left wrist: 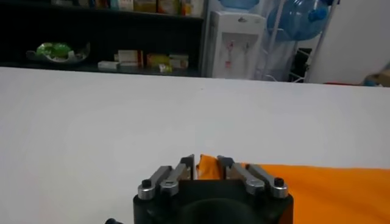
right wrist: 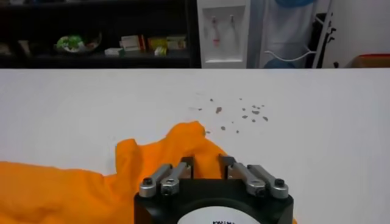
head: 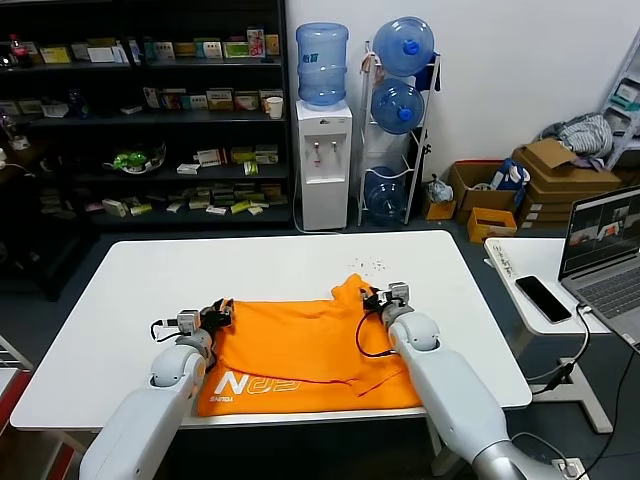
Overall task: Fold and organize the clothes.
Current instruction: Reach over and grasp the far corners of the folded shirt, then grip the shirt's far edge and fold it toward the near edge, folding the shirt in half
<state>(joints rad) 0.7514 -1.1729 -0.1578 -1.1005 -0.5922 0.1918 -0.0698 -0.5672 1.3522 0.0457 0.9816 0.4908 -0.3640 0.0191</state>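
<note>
White printed lettering (head: 243, 385) on the near hem of the orange T-shirt (head: 300, 355), spread on the white counter (head: 120, 300): a large slanted "N" readable, the following characters not clearly legible. Small lettering on the right claw (right wrist: 206, 163) housing, cut off at the frame edge, unreadable. Boxes and packets on the dark shelves (head: 150, 120) behind, labels too small to read.
</note>
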